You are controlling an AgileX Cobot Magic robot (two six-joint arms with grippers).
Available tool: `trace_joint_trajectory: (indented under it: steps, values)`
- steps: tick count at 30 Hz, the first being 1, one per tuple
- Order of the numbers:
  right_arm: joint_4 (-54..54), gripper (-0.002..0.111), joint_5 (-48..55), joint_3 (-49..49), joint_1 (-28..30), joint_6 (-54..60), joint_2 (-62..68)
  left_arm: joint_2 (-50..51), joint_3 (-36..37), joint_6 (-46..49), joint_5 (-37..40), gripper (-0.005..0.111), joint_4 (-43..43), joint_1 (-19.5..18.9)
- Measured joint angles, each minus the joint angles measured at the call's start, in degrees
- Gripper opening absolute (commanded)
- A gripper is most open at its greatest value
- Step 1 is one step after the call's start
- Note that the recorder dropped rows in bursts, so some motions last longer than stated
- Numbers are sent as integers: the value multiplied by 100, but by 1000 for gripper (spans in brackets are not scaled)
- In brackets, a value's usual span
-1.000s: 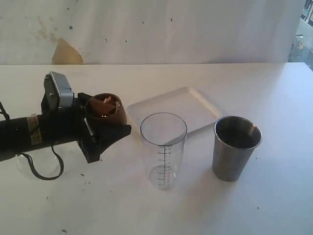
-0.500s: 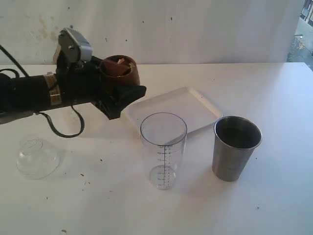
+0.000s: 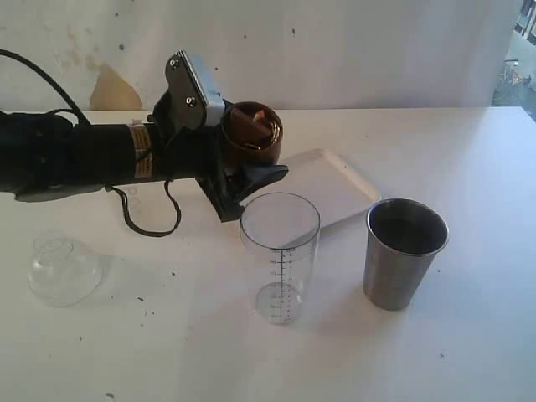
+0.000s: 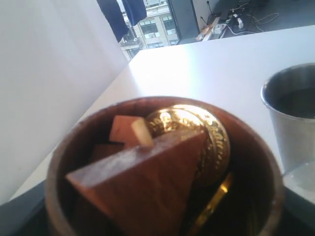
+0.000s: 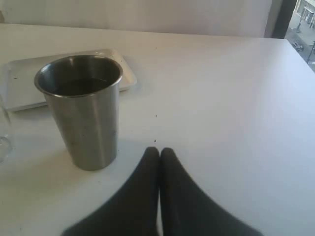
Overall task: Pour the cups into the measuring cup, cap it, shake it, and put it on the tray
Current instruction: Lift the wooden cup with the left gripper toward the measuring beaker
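Note:
My left gripper [image 3: 248, 164] is shut on the brown wooden cup [image 3: 253, 131], held in the air up and to the left of the measuring cup [image 3: 280, 255]. The wooden cup [image 4: 162, 167] holds wooden blocks and a gold coin. The clear measuring cup stands upright in the middle of the table. The steel tumbler [image 3: 404, 251] stands to its right, and it shows in the right wrist view too [image 5: 82, 110]. The white tray [image 3: 318, 186] lies behind them. My right gripper [image 5: 159, 153] is shut and empty, held well above the table, in front of the tumbler and to its right.
A clear dome-shaped lid [image 3: 63, 268] lies on the table at the left, below the left arm. The white table [image 3: 469, 335] runs on to the right and front.
The left arm has risen and moved right with the wooden cup, from low at the left to just above and left of the measuring cup. The dome lid has stayed in place.

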State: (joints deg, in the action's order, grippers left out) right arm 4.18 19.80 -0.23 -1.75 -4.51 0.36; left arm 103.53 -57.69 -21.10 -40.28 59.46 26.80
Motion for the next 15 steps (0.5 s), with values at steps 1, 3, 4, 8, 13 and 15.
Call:
trace_joint_trajectory:
  steps: [1, 3, 4, 8, 13, 15]
  values:
    - [0, 0, 0, 0, 0, 0, 0, 0, 0, 45, -11, 0, 86, 0]
    - [0, 0, 0, 0, 0, 0, 0, 0, 0, 179, -85, 0, 215, 0]
    - [0, 0, 0, 0, 0, 0, 0, 0, 0, 258, -115, 0, 272, 0]
    - [0, 0, 0, 0, 0, 0, 0, 0, 0, 581, -174, 0, 342, 0]
    - [0, 0, 0, 0, 0, 0, 0, 0, 0, 855, -317, 0, 383, 0]
    - [0, 0, 0, 0, 0, 0, 0, 0, 0, 895, -413, 0, 383, 0]
